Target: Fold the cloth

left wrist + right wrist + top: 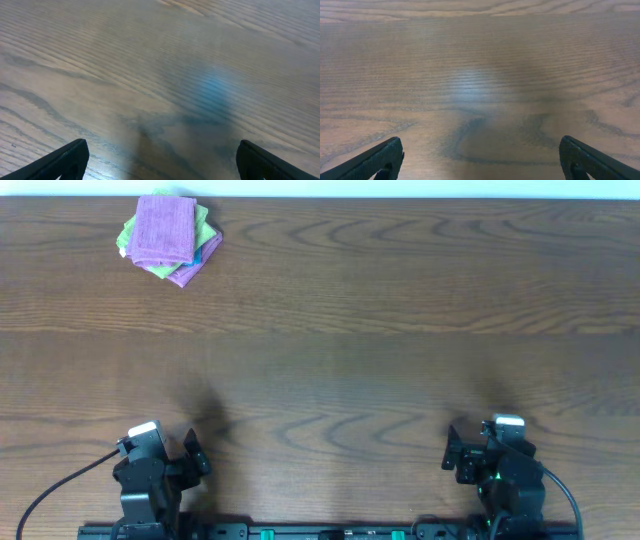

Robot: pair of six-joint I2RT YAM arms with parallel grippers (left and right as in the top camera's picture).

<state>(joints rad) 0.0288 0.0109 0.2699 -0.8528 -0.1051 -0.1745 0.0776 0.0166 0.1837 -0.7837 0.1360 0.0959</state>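
Observation:
A stack of folded cloths (166, 238) lies at the far left corner of the wooden table, a purple one on top with green and blue ones under it. My left gripper (190, 455) is open and empty near the front edge at the left, far from the stack. My right gripper (455, 452) is open and empty near the front edge at the right. In the left wrist view the open fingers (161, 162) frame bare wood. In the right wrist view the open fingers (481, 160) frame bare wood too. The cloths show in neither wrist view.
The wooden table (360, 350) spans the whole overhead view. Its far edge runs along the top of the frame. The two arm bases stand on a rail at the front edge.

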